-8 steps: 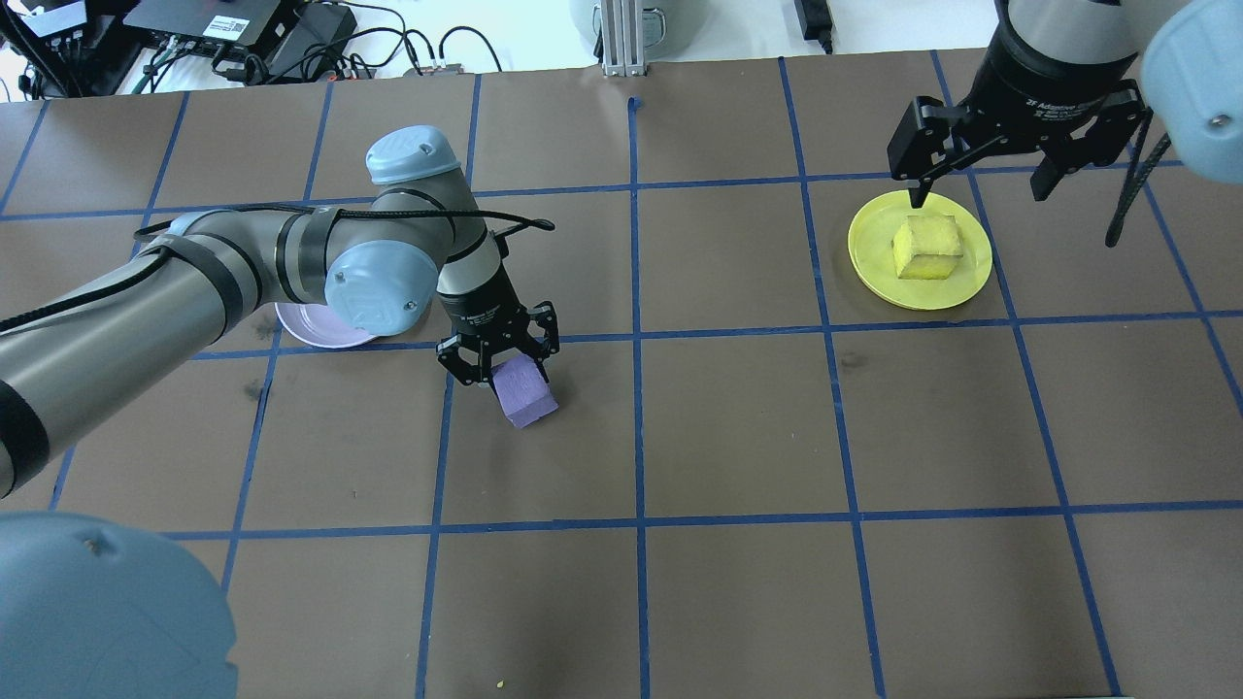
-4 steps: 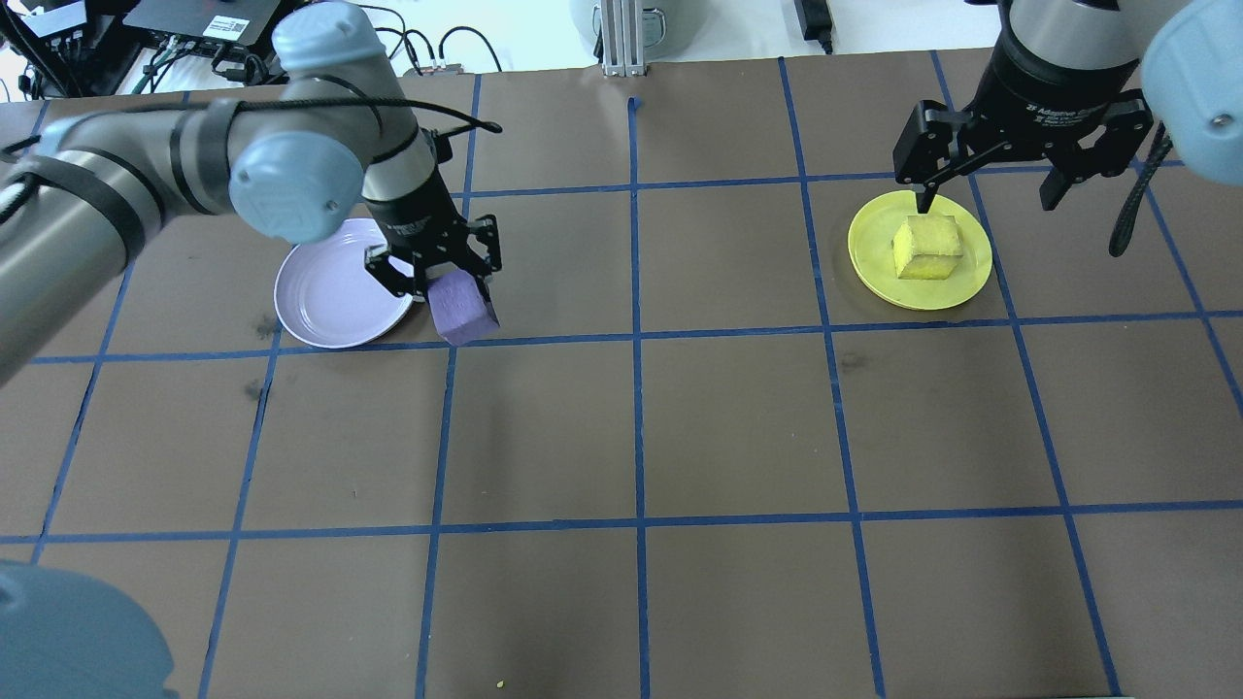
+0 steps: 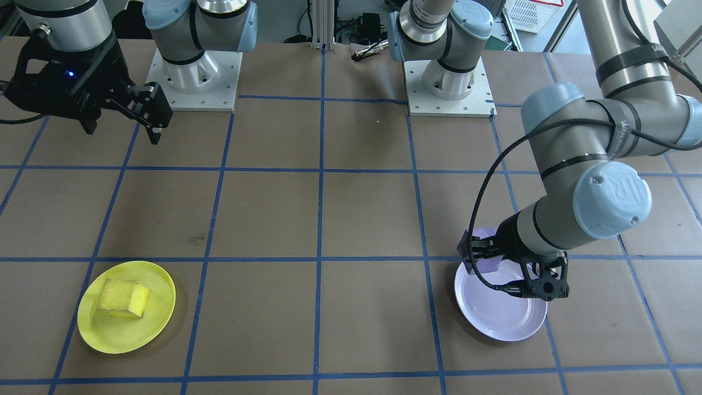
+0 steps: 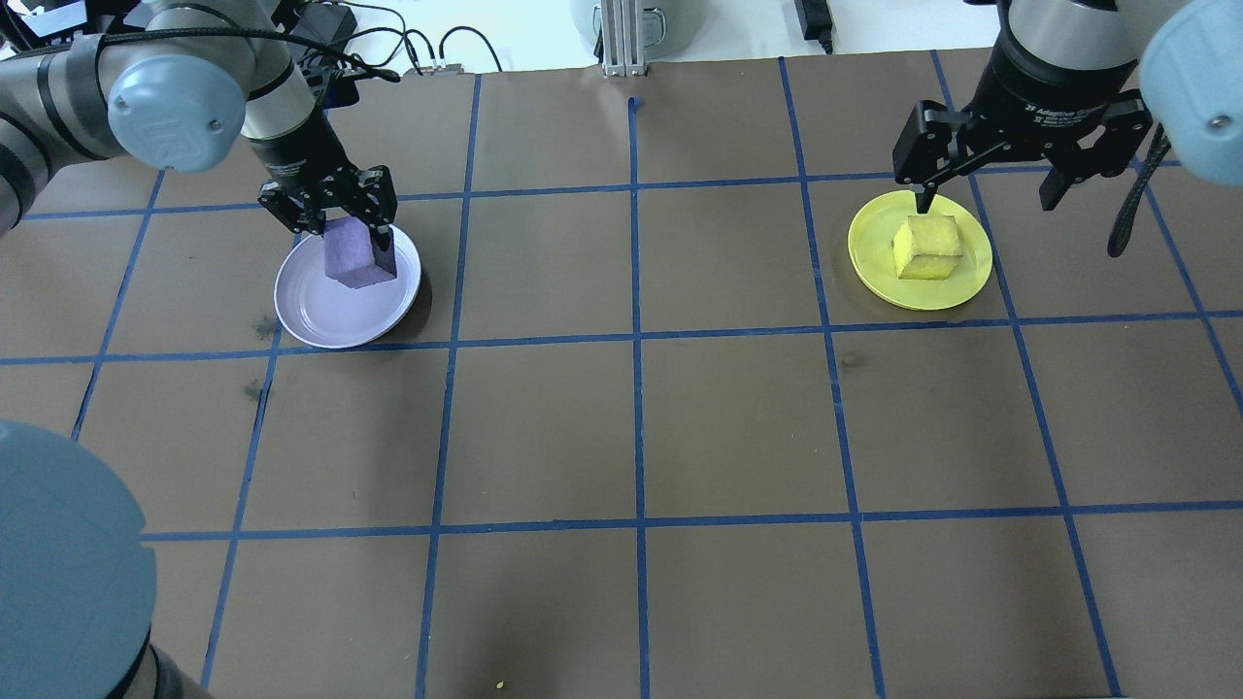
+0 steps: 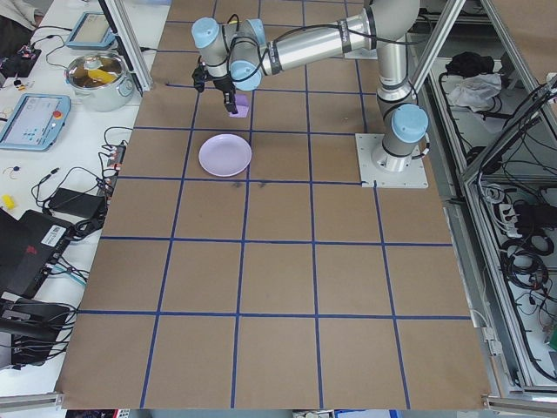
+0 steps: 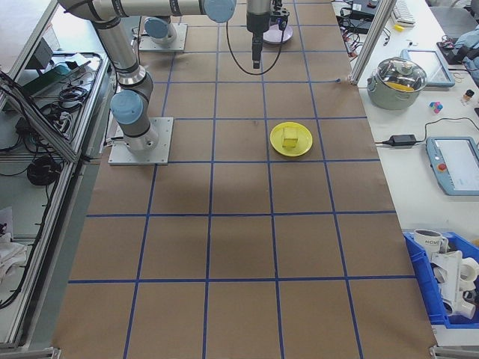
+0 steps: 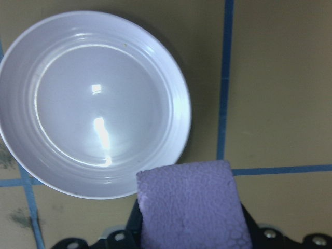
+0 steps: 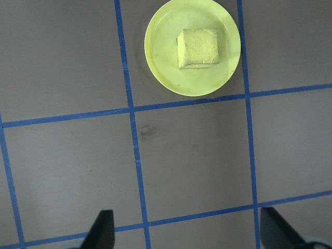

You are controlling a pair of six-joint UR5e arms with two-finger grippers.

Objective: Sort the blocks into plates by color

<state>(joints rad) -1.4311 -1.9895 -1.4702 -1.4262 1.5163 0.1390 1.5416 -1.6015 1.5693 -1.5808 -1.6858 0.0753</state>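
My left gripper (image 4: 338,221) is shut on the purple block (image 4: 357,254), holding it in the air over the lavender plate (image 4: 320,316). The wrist view has the block (image 7: 189,205) at the bottom and the bare plate (image 7: 93,104) beyond it. From the front, the block (image 3: 483,257) hangs at the rim of the plate (image 3: 502,312). The yellow block (image 4: 927,248) lies in the yellow plate (image 4: 874,267). My right gripper (image 4: 986,194) hovers open high above the bare table on my side of that plate.
Brown paper with a blue tape grid covers the table (image 4: 631,427). Cables and electronics (image 4: 223,39) lie past the far edge. A pot (image 5: 100,78) and tablets sit on the side bench. The two arm bases (image 3: 194,77) stand at the robot side.
My left arm lifted the purple block from the table right of the lavender plate and carried it left and away to above the plate. The right gripper barely moved.
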